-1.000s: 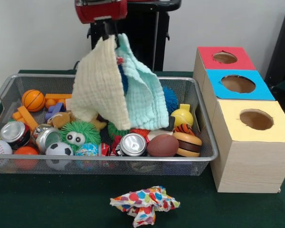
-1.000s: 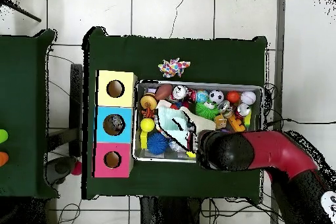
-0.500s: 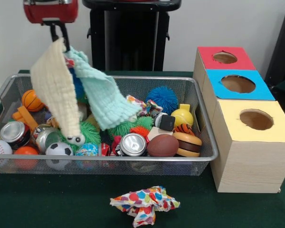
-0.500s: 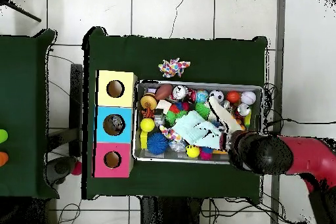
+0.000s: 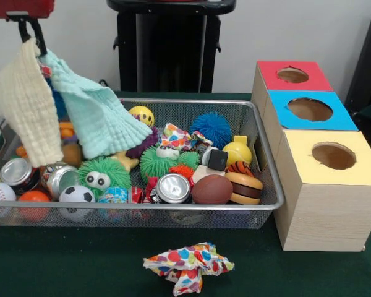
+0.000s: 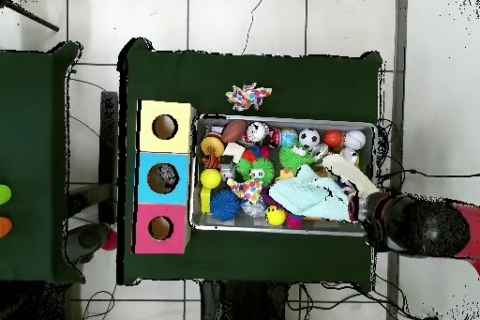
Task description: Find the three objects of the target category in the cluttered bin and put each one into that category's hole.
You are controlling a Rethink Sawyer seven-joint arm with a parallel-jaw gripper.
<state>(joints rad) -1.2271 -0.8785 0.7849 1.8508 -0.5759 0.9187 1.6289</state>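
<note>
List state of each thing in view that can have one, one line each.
gripper: fingers shut on cloths
cream cloth: hanging, lifted
mint cloth: hanging, lower edge over toys
wire bin: full of toys
soda can: on its side
spotted cloth: crumpled on table, outside bin
red, blue, yellow box holes: open

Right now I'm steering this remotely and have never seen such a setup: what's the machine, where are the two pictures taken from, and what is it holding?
It is a single red and black robot arm with a claw. One picture looks across the table; the other looks straight down. The claw is shut on two cloths, a cream cloth and a mint cloth, lifted over the end of the wire bin farthest from the boxes. The bin holds balls, cans and toys. Beside it stand red, blue and yellow boxes with holes. A spotted cloth lies on the table outside the bin.
</note>
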